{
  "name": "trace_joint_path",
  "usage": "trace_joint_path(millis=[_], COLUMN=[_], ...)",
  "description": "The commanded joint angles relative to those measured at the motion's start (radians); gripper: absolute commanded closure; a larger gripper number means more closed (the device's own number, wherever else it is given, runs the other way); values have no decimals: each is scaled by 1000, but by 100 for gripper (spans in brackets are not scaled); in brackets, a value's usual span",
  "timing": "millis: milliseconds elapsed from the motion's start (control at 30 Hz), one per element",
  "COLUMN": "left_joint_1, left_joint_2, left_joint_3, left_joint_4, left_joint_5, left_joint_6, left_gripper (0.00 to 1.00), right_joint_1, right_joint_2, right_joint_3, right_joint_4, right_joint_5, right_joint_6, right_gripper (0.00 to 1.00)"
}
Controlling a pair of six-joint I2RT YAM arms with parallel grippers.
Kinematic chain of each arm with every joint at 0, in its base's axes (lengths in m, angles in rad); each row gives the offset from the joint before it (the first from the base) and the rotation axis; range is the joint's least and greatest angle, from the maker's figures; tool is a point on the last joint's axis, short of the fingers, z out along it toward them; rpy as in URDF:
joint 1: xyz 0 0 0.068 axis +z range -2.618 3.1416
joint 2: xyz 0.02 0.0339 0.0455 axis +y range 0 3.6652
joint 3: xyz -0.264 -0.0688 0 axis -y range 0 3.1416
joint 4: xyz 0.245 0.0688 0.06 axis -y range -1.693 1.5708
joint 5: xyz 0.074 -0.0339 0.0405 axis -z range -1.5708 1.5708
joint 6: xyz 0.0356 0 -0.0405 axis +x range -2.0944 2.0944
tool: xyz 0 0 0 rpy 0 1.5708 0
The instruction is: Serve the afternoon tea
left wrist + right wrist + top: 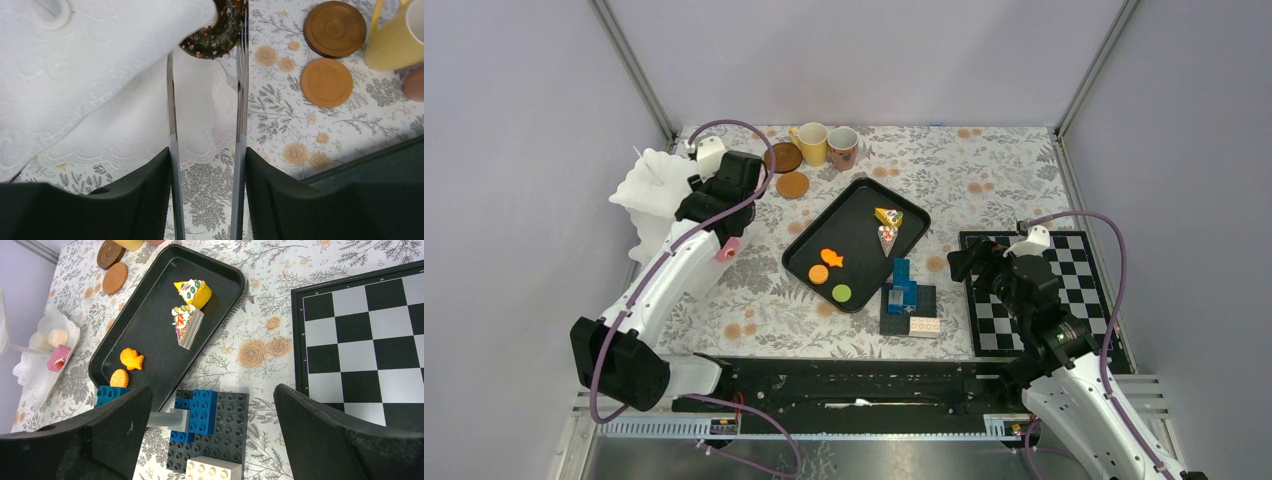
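Donut [215, 37] sits between tongs [171, 125] clamped in left gripper [206, 160] — right gripper [212, 395] spread.

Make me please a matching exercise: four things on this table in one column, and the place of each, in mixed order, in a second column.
1 donut
2 yellow cake slice
3 blue bricks
4 lighter coaster

A on the dark baseplate
B on the tablecloth
C between the tips of the metal tongs
D on the black tray

Pairs: 1-C, 2-D, 3-A, 4-B
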Motion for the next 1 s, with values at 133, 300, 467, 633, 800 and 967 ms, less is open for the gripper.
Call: trace_joint_path(millis=[133, 300, 467, 633, 800, 967], left_joint_1=[104, 117, 136, 142, 145, 146], left_joint_2=[0, 0, 4, 8, 17, 18], left_joint_3=[-26, -43, -55, -56, -54, -50], left_joint_4=[66, 53, 46, 48, 47, 49], left_joint_5=[20, 15, 14, 18, 37, 52], left_joint_6=[7, -15, -16, -15, -11, -8], left_gripper=[65, 64, 59, 50, 48, 44], right_joint_1=[6, 7, 7, 7, 7, 7], right_joint_2=[3, 0, -1, -7, -12, -9], right_joint_3=[10, 12, 12, 9, 8, 12], right_joint_4=[38, 36, 36, 32, 30, 30], right_joint_5=[1, 3, 2, 2, 6, 3], right_joint_6=[-17, -21, -22, -20, -19, -17], right_gripper=[2, 2, 2, 2, 2, 2])
